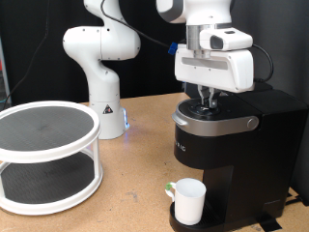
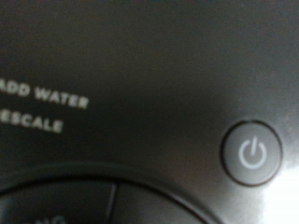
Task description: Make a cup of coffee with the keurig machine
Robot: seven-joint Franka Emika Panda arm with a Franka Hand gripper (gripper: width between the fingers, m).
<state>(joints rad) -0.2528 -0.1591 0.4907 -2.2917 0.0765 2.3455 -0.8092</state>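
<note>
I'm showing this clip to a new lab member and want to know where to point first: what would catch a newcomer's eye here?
First, the gripper pressed down over the top of the black keurig machine at the exterior view's right; the wrist view shows its panel up close, with a round power button and the words ADD WATER. Next, the white cup standing under the machine's spout. A white two-tier round rack fills the exterior view's left.

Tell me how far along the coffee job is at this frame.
Done: the cup stands on the keurig machine base under the spout, and the lid looks closed. In hand: the gripper is down at the machine's top, holding nothing visible; the wrist view shows the power button and ADD WATER and DESCALE labels close up. Left: no coffee is visibly flowing; the cup's contents cannot be seen.
</note>
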